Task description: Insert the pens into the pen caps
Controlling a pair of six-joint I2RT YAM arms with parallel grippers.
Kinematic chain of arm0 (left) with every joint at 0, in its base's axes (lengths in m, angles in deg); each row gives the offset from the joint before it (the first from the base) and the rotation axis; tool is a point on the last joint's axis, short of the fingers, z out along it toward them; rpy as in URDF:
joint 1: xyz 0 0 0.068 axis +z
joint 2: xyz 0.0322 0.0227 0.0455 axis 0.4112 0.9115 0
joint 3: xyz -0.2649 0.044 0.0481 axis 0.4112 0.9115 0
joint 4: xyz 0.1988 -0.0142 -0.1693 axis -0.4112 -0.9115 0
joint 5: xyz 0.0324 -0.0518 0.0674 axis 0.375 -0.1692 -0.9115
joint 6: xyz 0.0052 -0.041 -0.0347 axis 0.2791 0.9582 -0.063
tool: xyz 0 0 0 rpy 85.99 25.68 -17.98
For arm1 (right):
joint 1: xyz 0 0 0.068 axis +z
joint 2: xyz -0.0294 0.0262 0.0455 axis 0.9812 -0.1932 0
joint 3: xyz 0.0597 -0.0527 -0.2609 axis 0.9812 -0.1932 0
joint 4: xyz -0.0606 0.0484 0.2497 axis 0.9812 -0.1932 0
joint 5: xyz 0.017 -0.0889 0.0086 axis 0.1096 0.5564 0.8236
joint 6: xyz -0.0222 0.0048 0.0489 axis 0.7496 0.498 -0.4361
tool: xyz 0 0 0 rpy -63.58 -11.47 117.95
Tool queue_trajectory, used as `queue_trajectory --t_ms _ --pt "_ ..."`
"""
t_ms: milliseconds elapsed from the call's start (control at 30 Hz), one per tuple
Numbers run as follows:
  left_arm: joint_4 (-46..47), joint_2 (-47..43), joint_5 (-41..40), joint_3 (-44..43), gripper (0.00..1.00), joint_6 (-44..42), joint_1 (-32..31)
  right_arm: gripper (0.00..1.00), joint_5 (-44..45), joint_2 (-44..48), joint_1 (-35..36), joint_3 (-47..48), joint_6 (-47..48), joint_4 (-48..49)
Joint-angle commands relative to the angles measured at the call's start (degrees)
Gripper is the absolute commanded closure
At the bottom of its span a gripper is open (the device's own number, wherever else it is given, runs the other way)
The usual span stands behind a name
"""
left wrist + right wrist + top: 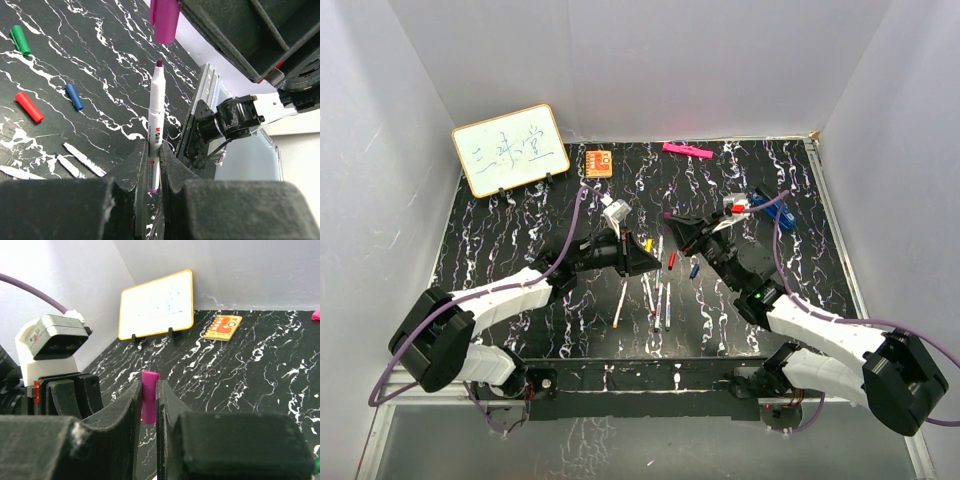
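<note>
My left gripper is shut on a white-barrelled pen, which stands out from the jaws with its purple tip bare. My right gripper is shut on the purple cap. In the left wrist view that cap hangs just beyond the pen tip, a small gap apart and nearly in line. Both grippers meet above the table's middle. Green, red and blue caps lie on the table. Other pens lie below the grippers. A yellow cap lies by the left gripper.
A small whiteboard stands at the back left, with an orange card beside it. A thick pink marker lies at the back wall. A blue object sits behind the right arm. White walls enclose the black marbled table.
</note>
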Motion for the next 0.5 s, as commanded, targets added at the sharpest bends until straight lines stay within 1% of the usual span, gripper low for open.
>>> queue_trajectory --t_ms 0,133,467 --pt "3.3 -1.3 1.6 -0.7 1.0 0.8 -0.6 1.0 -2.0 0.4 -0.1 -0.9 -1.9 10.6" --pt "3.1 -1.1 1.1 -0.4 1.0 0.8 -0.8 1.0 -1.8 0.3 -0.1 -1.7 -3.0 12.9" --pt "3.5 -0.7 0.9 -1.0 1.0 0.2 -1.0 1.0 -1.7 -1.2 -0.1 -2.9 -5.5 14.3"
